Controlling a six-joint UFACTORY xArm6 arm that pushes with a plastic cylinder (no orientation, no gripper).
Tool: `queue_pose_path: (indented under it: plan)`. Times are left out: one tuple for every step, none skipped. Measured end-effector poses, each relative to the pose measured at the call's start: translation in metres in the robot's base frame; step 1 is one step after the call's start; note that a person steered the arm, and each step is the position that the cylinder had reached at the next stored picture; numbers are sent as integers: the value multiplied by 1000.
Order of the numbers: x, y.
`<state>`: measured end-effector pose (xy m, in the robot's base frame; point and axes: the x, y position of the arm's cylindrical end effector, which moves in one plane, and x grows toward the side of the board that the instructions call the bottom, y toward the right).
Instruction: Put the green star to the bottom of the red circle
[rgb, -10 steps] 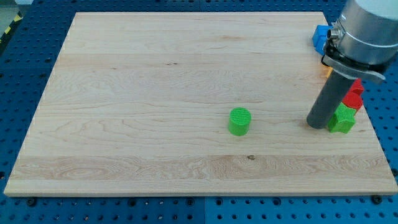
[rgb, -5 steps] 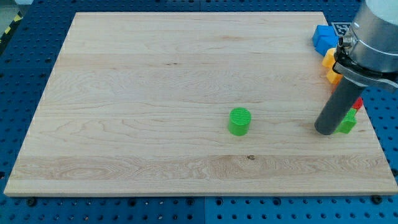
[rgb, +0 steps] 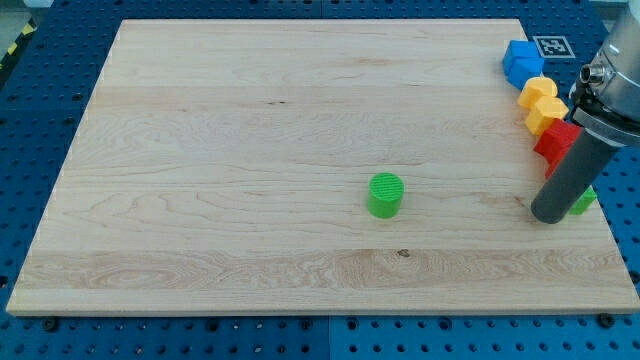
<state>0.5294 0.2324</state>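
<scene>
My tip (rgb: 548, 216) rests on the board near the view's right edge. The green star (rgb: 586, 200) is mostly hidden behind the rod; only a sliver shows just right of it, touching it. A red block (rgb: 555, 140) sits just above the rod, partly covered by it, and I cannot make out its shape. Part of another red block shows just below it.
A green cylinder (rgb: 385, 194) stands near the board's middle, well left of my tip. Two yellow blocks (rgb: 543, 104) and two blue blocks (rgb: 521, 60) line the right edge above the red blocks. The board's right edge (rgb: 606, 215) is close to the star.
My tip has moved right and slightly down, pushing the green star toward the board's right edge. The arm's body has shifted right, uncovering the yellow blocks.
</scene>
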Motion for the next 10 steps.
queue_pose_path:
  plan:
    - [8, -20]
    - [5, -24]
    - [-25, -38]
    - [-33, -38]
    - [-35, -58]
    - [-49, -84]
    - [-61, -106]
    - [-70, -117]
    - [-70, -164]
    - [-71, -192]
